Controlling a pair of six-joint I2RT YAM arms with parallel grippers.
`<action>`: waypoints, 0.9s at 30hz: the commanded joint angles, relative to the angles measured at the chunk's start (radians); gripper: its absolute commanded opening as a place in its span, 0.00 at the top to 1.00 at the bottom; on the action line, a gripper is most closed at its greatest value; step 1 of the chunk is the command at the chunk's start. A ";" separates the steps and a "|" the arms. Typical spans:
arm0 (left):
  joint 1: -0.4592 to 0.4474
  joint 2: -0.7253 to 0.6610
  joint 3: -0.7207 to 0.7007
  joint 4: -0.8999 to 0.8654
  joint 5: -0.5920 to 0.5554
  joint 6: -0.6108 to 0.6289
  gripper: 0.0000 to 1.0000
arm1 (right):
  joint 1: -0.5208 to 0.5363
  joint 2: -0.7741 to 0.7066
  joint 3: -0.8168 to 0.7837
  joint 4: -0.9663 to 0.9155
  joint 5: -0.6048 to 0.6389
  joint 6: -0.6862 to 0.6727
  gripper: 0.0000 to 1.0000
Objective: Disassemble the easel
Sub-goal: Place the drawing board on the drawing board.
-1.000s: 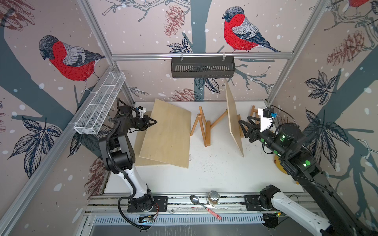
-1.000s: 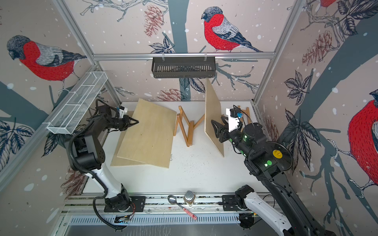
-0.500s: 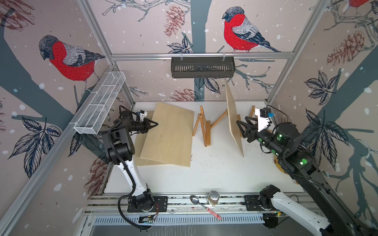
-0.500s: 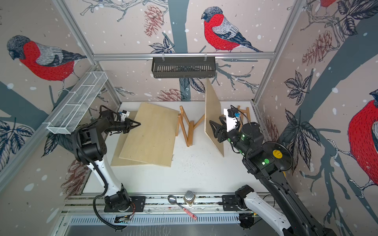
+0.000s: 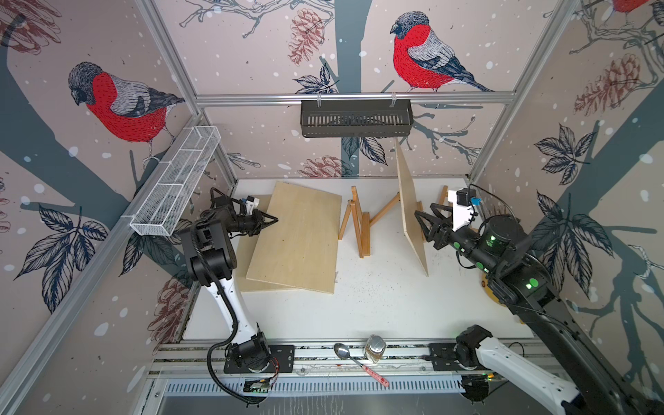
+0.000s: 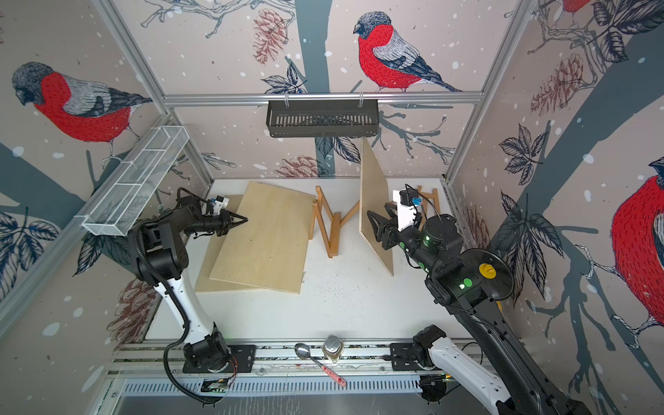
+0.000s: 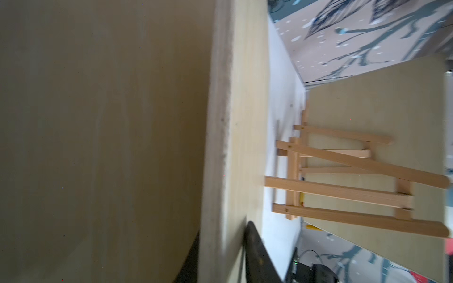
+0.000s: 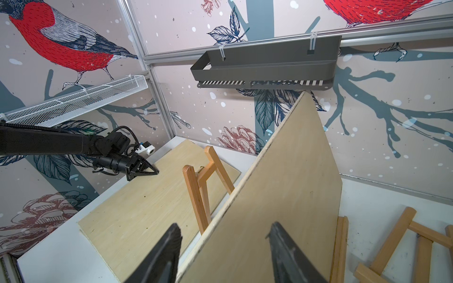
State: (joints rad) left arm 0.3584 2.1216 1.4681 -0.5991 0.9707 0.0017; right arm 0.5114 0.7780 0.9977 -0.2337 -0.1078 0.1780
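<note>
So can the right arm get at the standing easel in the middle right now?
Probably not directly. The upright board stands between the right gripper and the easel, and the gripper's open jaws point at that board's face. It would likely have to lift the board away or reach over it first.

Both arms are built alike. Nearest the rail (image 5: 323, 354) each has a black base joint on a black plate (image 5: 282, 359). A white lower link rises above the rail, and the links farthest from it are black and blocky. The left arm (image 5: 212, 251) has a thick black cable (image 5: 215, 377) looping below the rail and running up its white link (image 5: 235, 309). It also has thin red wires by its base and a white camera mount (image 5: 250, 201) at the wrist. The right arm (image 5: 517, 276) shows green lights along its black links and a white bracket (image 5: 461, 213) with a blue plug. The left gripper (image 5: 275, 218) and the right gripper (image 5: 424, 210) have black, triangular, pointed jaws.
</note>
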 commanded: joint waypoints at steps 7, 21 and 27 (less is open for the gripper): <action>0.008 0.021 0.001 -0.179 -1.053 -0.050 0.58 | 0.001 0.006 -0.002 0.026 -0.012 -0.009 0.41; 0.009 -0.060 0.029 -0.184 -0.966 -0.065 0.58 | 0.001 0.018 -0.001 0.017 0.010 -0.025 0.40; -0.018 -0.213 0.044 -0.225 -0.849 -0.109 0.70 | 0.001 0.010 0.015 -0.011 0.070 -0.056 0.39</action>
State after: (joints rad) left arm 0.3584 1.9659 1.5028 -0.7685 0.0788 -0.0788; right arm 0.5114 0.7921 1.0004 -0.2432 -0.0765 0.1509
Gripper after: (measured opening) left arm 0.303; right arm 0.612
